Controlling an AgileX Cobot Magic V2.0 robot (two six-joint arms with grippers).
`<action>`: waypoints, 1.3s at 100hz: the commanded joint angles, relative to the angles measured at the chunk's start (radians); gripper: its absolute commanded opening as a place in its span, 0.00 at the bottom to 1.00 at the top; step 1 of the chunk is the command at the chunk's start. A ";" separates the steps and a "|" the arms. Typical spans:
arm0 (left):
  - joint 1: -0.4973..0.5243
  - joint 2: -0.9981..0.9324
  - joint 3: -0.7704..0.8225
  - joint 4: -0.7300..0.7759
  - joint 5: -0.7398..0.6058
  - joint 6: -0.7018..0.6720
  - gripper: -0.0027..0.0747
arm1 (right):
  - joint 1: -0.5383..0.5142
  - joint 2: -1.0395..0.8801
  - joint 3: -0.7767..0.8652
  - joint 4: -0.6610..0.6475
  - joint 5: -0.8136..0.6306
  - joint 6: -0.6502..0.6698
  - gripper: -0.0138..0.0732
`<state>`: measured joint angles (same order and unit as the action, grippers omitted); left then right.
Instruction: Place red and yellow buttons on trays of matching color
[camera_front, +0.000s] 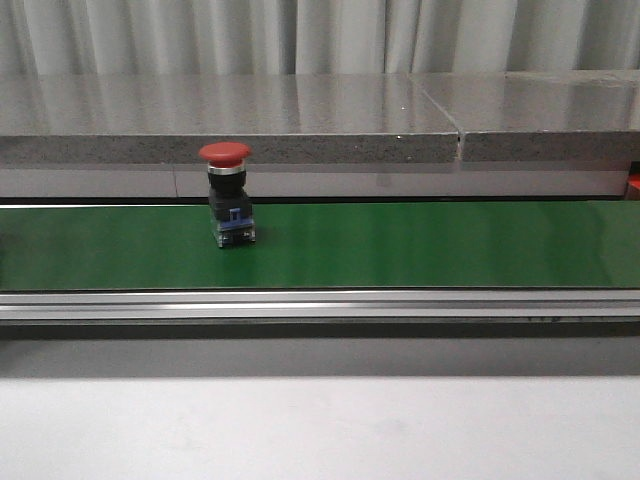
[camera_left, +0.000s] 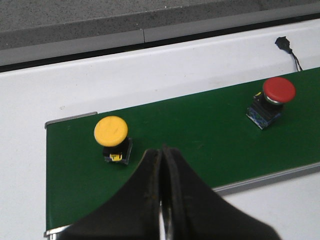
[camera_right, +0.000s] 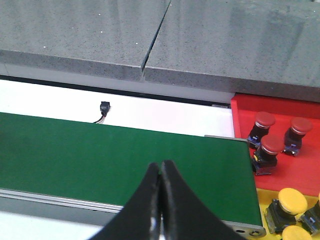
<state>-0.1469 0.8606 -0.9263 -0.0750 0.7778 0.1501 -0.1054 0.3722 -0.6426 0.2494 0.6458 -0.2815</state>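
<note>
A red button (camera_front: 226, 205) stands upright on the green belt (camera_front: 400, 245); the left wrist view shows the same red button (camera_left: 272, 101) and a yellow button (camera_left: 113, 138) nearer the belt's end. My left gripper (camera_left: 162, 150) is shut and empty, high over the belt. My right gripper (camera_right: 160, 164) is shut and empty over the belt (camera_right: 100, 150). Past the belt's end lie a red tray (camera_right: 290, 170) holding three red buttons (camera_right: 270, 150) and a yellow tray (camera_right: 316, 199) holding yellow buttons (camera_right: 291, 202). Neither gripper shows in the front view.
A grey stone ledge (camera_front: 300, 120) runs behind the belt. An aluminium rail (camera_front: 320, 303) borders the belt's near side. A small black plug with a cable (camera_right: 103, 109) lies on the white surface behind the belt.
</note>
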 joint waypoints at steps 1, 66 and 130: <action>-0.010 -0.093 0.036 -0.005 -0.068 -0.001 0.01 | 0.001 0.005 -0.023 0.012 -0.090 -0.008 0.08; -0.010 -0.418 0.223 0.034 -0.036 -0.001 0.01 | 0.048 0.143 -0.073 0.079 -0.098 -0.008 0.08; -0.010 -0.418 0.223 0.034 -0.036 -0.001 0.01 | 0.216 0.692 -0.489 0.080 0.085 -0.008 0.29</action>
<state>-0.1469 0.4344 -0.6773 -0.0364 0.8098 0.1523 0.0932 1.0120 -1.0548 0.3123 0.7415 -0.2815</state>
